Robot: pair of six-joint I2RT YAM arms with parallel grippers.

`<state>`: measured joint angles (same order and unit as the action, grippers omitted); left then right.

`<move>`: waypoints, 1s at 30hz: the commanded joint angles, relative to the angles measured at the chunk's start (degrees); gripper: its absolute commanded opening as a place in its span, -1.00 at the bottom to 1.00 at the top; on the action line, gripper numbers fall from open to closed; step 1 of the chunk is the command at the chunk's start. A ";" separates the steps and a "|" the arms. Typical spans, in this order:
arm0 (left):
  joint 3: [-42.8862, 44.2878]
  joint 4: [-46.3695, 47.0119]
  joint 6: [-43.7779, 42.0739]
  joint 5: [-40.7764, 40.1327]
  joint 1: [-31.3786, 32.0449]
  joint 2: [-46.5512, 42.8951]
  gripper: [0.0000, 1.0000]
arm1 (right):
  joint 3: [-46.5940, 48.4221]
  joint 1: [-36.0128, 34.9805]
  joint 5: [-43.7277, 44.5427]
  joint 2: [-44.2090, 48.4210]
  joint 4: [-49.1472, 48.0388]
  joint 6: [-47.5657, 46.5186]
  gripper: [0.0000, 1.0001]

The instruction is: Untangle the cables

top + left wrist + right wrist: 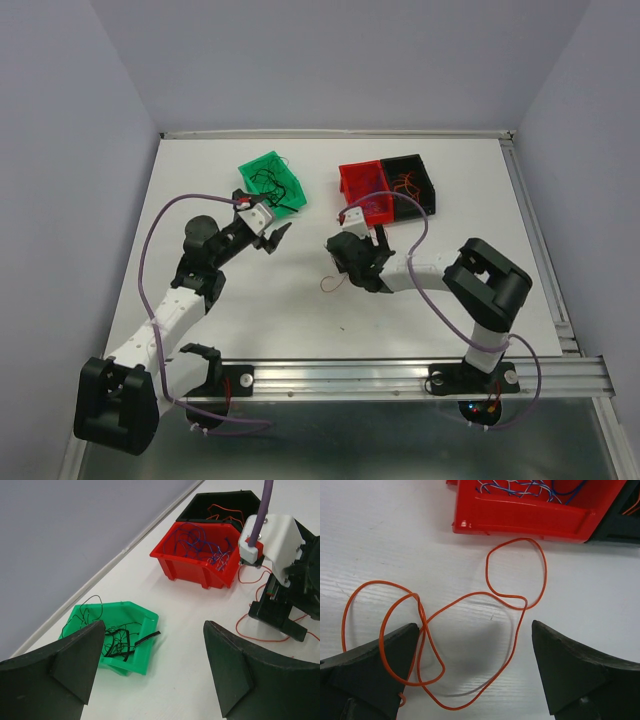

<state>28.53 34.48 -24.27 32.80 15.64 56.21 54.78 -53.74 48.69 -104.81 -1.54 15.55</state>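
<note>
Nearest to us, both arms reach out from the near edge of the white table [270,310]. The left gripper [154,630] hangs over bare tabletop with its jaws spread wide. We see nothing between the fingers and nothing touching them. Just beyond it, a little to its left, sits the green bin [135,611]. In it lie the black wires [117,640], a loose tangle of thin curls with a flatter black strip among them. One thin loop sticks up over the bin's back rim.

The right gripper [475,630] points down at the table, its jaws likewise wide open and gripping nothing. Between and under its fingers lies a single orange wire [516,539], hair-thin and thrown into several overlapping loops. One loop passes in front of the finger at the left of the wrist view, and we cannot tell whether that finger touches the wire. The other finger looks just clear of it. The wire's far loop ends just short of the red bin [520,517].

In the red bin we see the blue-purple wires [200,542], balled together. The black bin [200,505] stands touching it on the robot's right and holds the orange wires [225,512], a few curly strands.
</note>
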 commanded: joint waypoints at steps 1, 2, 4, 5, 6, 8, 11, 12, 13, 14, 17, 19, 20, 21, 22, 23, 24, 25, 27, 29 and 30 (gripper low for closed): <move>0.47 2.61 0.28 1.57 -0.26 -0.04 0.82 | -4.59 4.42 -11.67 4.26 -3.11 1.06 1.00; 0.56 2.61 0.28 1.48 -0.34 -0.04 0.82 | -5.64 5.82 -12.99 5.14 -3.99 1.41 1.00; 0.56 2.52 0.19 1.66 -0.35 -0.13 0.82 | -6.27 7.67 -16.85 5.41 -4.08 2.46 1.00; 0.56 2.44 0.28 1.74 -0.35 -0.13 0.82 | -6.53 8.29 -18.17 5.15 -4.08 2.81 1.00; 0.56 2.43 0.19 1.74 -0.35 -0.22 0.82 | -6.79 8.82 -18.97 5.06 -4.00 3.34 1.00; 0.56 2.43 0.19 2.01 -0.34 -0.13 0.82 | -7.67 10.31 -20.73 4.53 -4.00 5.36 1.00; 0.56 2.26 0.02 2.01 -0.34 -0.13 0.82 | -8.99 12.07 -23.19 3.65 -3.91 8.17 1.00; 0.56 2.35 0.10 2.18 -0.35 -0.13 0.82 | -9.25 12.42 -23.98 3.48 -3.82 8.88 1.00; 0.64 2.26 0.02 2.18 -0.35 -0.22 0.82 | -9.61 12.69 -25.21 3.39 -3.82 10.10 1.00; 0.56 2.26 0.10 2.18 -0.35 -0.13 0.82 | -10.04 12.78 -25.39 3.39 -3.47 10.63 1.00; 0.65 2.17 -0.07 2.27 -0.35 -0.13 0.82 | -10.92 12.78 -26.18 3.83 -2.51 12.83 1.00; 0.65 2.17 0.01 2.45 -0.26 -0.04 0.82 | -11.45 12.78 -26.10 4.70 -2.15 13.97 1.00; 0.65 2.17 -0.07 2.53 -0.34 -0.04 0.82 | -11.89 12.78 -26.19 5.06 -2.06 14.15 1.00; 0.65 2.08 -0.07 2.54 -0.26 -0.04 0.82 | -12.07 12.78 -26.10 5.32 -1.80 14.42 0.97; 0.65 2.08 -0.07 2.54 -0.26 -0.04 0.82 | -12.24 12.78 -26.53 5.93 -1.54 14.85 0.66; 0.65 2.08 -0.07 2.62 -0.34 -0.04 0.82 | -12.33 12.78 -26.97 6.20 -1.45 14.86 0.46; 0.73 2.08 -0.16 2.62 -0.26 -0.04 0.82 | -12.42 12.78 -27.33 6.46 -1.27 14.95 0.23; 0.73 2.08 -0.16 2.71 -0.26 -0.04 0.82 | -12.60 12.78 -27.33 6.81 -1.18 14.95 0.03; 0.73 1.99 -0.25 2.71 -0.34 -0.13 0.82 | -12.68 12.78 -27.15 7.60 -0.83 14.86 -0.50; 0.73 2.00 -0.16 2.80 -0.34 -0.13 0.82 | -12.68 12.78 -25.93 8.22 -0.57 14.86 -0.98; 0.73 1.91 -0.16 2.80 -0.26 -0.13 0.82 | -12.68 12.78 -25.05 9.35 -0.48 15.21 -0.99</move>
<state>28.53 34.44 -24.34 34.33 15.64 56.49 44.16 -40.86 24.95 -96.82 -7.99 28.58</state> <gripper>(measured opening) 0.910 0.057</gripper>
